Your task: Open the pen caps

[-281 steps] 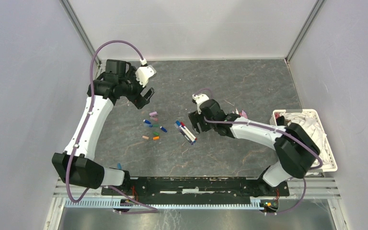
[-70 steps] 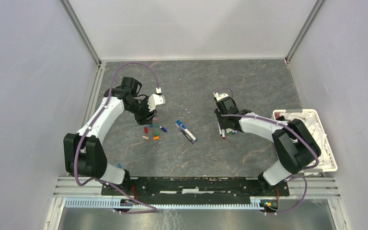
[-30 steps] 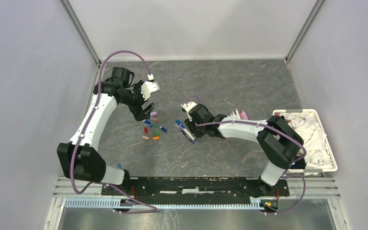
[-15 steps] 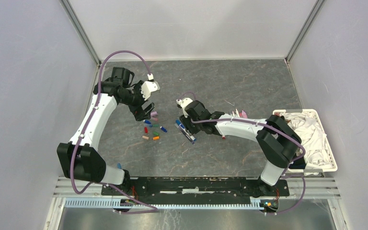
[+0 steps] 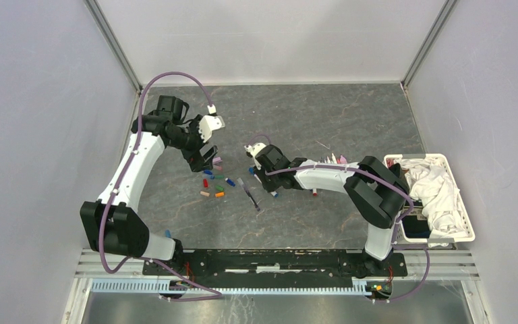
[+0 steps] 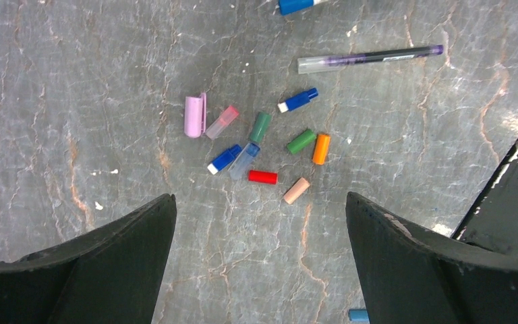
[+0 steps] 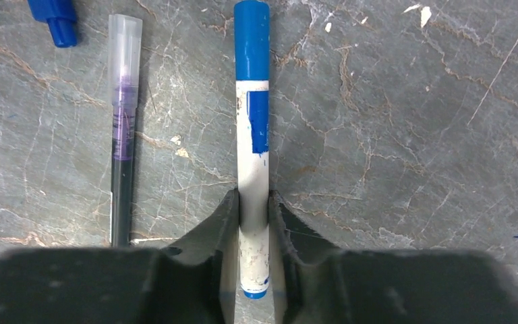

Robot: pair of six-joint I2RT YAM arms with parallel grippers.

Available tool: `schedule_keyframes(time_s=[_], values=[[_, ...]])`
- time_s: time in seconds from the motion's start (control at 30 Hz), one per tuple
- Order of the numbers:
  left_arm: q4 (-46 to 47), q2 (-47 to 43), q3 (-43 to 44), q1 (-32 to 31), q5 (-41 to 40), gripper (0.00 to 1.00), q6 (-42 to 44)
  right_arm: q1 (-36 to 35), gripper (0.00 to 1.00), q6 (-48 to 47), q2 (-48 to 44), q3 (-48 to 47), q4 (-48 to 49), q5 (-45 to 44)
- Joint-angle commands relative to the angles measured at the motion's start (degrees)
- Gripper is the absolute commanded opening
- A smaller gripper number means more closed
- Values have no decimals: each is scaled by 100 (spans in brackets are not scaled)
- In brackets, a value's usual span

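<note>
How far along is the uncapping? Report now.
Done: nine or so loose caps lie clustered under the open left pincer. In hand: the right pincer grips a blue pen, its cap on. Left: that cap, plus the purple pen beside it, capped too.

The left arm rises from its base, reaches far forward and folds at the wrist. The left claw (image 5: 204,155) points down, its fingers (image 6: 94,270) spread wide and holding nothing. The right arm bends at the elbow and stretches low toward the middle. The right claw (image 7: 253,202) is pressed against both sides of a pen (image 7: 252,108).
</note>
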State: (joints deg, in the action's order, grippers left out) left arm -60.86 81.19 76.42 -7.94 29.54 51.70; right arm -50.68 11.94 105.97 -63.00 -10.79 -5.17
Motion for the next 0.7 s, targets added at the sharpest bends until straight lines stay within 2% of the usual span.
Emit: schedule_keyframes(time_s=[0.0,0.07,0.13,0.3,0.47,0.67], values=[[-155,-247,-284,20,699,100,356,99,17,-51,53,-168,-2,35],[-245,-345,-488,21,993,100,713,181,5,-59,-134,-191,-11,210],[-362,-424,-617,9,1270,100,1103,288,0,-105,-365,-208,-11,645],[-705,-341,-538,-49,1782,100,1848,577,0,-128,-801,-377,-205,2572],[-805,-284,-550,-366,1788,100,2206,624,0,27,-910,-506,-291,4346],[-766,-356,-689,-813,1612,98,2345,615,0,176,-847,-617,-179,5614]])
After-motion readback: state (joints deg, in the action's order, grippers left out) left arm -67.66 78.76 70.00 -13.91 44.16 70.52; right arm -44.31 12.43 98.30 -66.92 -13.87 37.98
